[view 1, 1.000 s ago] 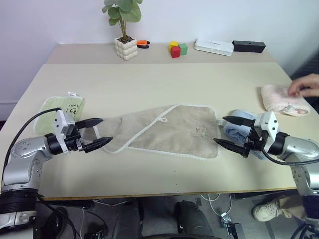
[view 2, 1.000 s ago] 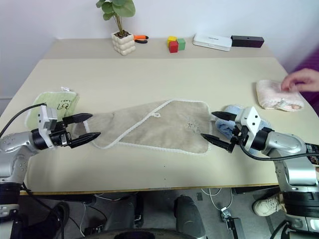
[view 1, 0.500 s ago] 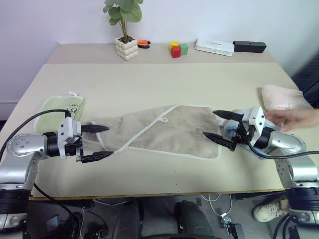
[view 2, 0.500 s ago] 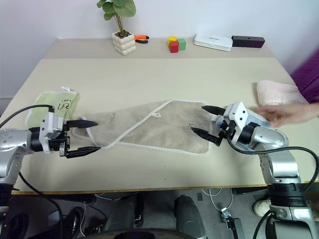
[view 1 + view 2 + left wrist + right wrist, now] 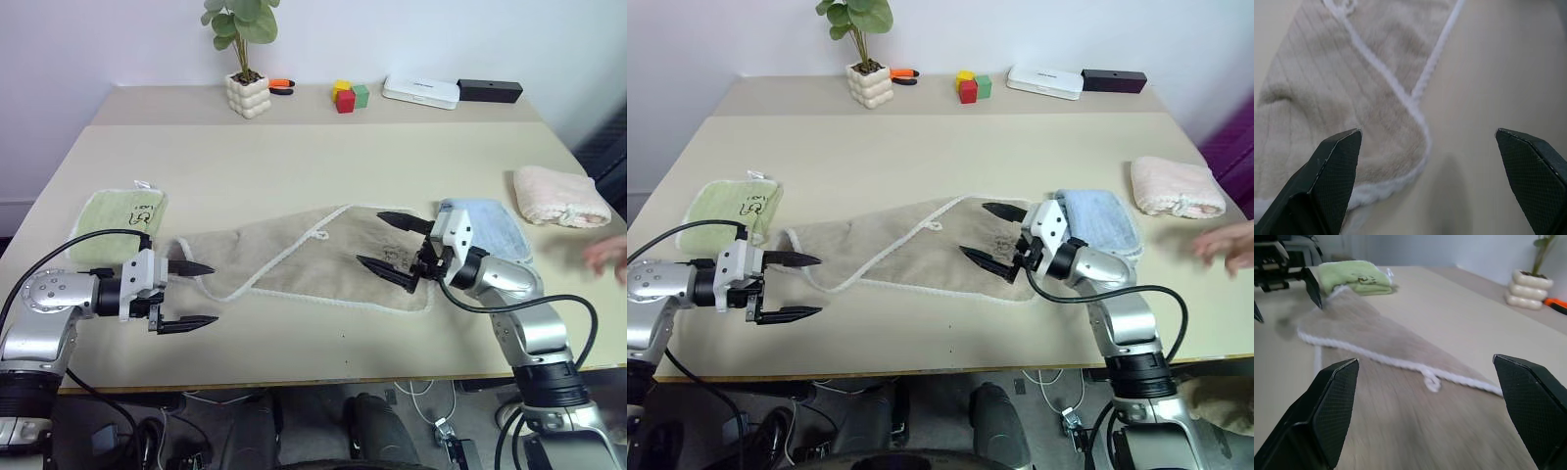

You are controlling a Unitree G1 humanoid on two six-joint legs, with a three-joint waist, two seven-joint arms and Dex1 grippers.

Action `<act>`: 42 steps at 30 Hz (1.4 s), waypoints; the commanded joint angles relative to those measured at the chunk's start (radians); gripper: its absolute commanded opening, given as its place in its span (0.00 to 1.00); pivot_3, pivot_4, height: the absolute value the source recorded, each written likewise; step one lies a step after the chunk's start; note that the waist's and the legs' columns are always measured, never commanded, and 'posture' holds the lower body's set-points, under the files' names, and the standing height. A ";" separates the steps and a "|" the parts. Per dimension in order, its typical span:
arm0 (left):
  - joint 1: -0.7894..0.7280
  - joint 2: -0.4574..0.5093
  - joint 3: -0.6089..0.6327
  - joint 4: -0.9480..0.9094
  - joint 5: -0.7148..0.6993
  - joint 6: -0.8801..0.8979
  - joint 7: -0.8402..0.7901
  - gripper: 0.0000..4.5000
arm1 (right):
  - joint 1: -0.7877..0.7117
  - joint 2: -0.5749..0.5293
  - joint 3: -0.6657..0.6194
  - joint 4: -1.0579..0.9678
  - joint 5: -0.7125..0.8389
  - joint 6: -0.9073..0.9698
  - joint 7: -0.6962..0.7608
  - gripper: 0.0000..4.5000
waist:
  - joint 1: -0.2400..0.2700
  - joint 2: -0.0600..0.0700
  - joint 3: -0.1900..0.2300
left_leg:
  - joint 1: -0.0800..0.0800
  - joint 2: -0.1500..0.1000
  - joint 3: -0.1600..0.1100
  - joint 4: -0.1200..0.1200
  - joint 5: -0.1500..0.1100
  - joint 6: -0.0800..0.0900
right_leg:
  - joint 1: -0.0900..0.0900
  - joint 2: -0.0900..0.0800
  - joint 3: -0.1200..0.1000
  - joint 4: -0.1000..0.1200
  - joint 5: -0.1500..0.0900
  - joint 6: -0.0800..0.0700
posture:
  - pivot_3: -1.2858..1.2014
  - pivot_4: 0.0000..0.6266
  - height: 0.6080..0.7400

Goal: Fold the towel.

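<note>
A beige towel (image 5: 313,259), edged in white cord, lay partly folded across the middle of the tabletop (image 5: 294,157), one flap turned diagonally over its left half. The left end effector (image 5: 186,294) hung at the towel's left end, its black fingers spread wide and empty, one finger over the cloth's corner and the other over bare tabletop. The right end effector (image 5: 389,243), equally spread and holding nothing, hovered above the towel's right portion. The step in hand appeared to be the approach for a grasp; the next move likely called for each end effector to drop onto a corded edge and pinch it before lifting. No containers sat on the tabletop apart from a white case, a black box and a white pot (image 5: 247,95) holding a green plant (image 5: 240,24) at the far edge.
</note>
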 commanded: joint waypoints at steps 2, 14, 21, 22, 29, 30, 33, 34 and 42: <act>-0.070 -0.011 -0.033 0.096 0.068 -0.099 0.024 0.99 | -0.005 0.041 0.013 -0.026 -0.029 -0.062 -0.048 1.00 | 0.003 0.000 0.000 | 0.000 0.000 0.000 0.000 0.000 0.000 | 0.000 0.000 0.000 0.000 0.000 0.000 | 0.52 0.24 0.96; -0.217 -0.088 -0.126 0.315 0.125 -0.221 -0.008 0.57 | 0.027 0.115 0.060 -0.031 -0.088 -0.131 -0.132 1.00 | 0.001 0.000 0.000 | 0.000 0.000 0.000 0.000 0.000 0.000 | 0.000 0.000 0.000 0.001 0.000 0.001 | 0.52 0.24 0.96; -0.245 -0.070 -0.111 0.348 0.084 -0.243 -0.079 0.01 | 0.029 0.096 0.049 -0.014 -0.090 -0.146 -0.137 1.00 | -0.001 0.000 0.000 | 0.000 0.000 0.000 0.000 0.000 0.000 | 0.000 0.000 0.000 0.001 0.000 0.001 | 0.52 0.24 0.96; -0.246 -0.068 -0.108 0.349 0.079 -0.242 -0.088 0.01 | 0.028 0.095 0.049 -0.010 -0.090 -0.148 -0.136 1.00 | -0.001 0.000 0.000 | 0.000 0.000 0.000 0.000 0.000 0.000 | 0.000 0.000 0.000 0.001 0.000 0.001 | 0.52 0.24 0.96; -0.259 -0.041 -0.051 0.350 0.018 -0.204 -0.112 0.01 | 0.002 0.103 0.062 0.022 -0.092 -0.157 -0.129 1.00 | 0.000 0.000 0.000 | 0.000 0.000 0.000 0.000 0.000 0.000 | 0.000 0.000 0.000 0.001 0.000 0.001 | 0.52 0.24 0.96; -0.259 -0.040 -0.048 0.346 0.011 -0.184 -0.113 0.01 | -0.002 0.104 0.064 0.027 -0.094 -0.160 -0.128 1.00 | 0.000 0.000 0.000 | 0.000 0.000 0.000 0.000 0.000 0.000 | 0.000 0.000 0.000 0.001 0.000 0.001 | 0.52 0.24 0.96; -0.264 -0.028 -0.048 0.325 -0.042 0.025 -0.148 0.01 | -0.014 0.109 0.070 0.037 -0.094 -0.165 -0.125 1.00 | -0.001 0.000 0.000 | 0.000 0.000 0.000 0.000 0.000 0.000 | 0.000 0.000 0.000 0.001 0.000 0.001 | 0.52 0.24 0.96; -0.249 -0.021 -0.057 0.309 -0.041 0.047 -0.162 0.01 | -0.016 0.109 0.070 0.038 -0.093 -0.165 -0.125 1.00 | -0.002 0.000 0.000 | 0.000 0.000 0.000 0.000 0.000 0.000 | 0.000 0.000 0.000 0.001 0.000 0.001 | 0.52 0.24 0.96; -0.207 -0.039 -0.062 0.250 0.011 -0.037 -0.120 0.42 | -0.013 0.107 0.071 0.037 -0.093 -0.165 -0.127 1.00 | 0.002 0.000 0.000 | 0.000 0.000 0.000 0.000 0.000 -0.001 | 0.000 0.000 0.000 0.002 -0.001 0.001 | 0.52 0.24 0.96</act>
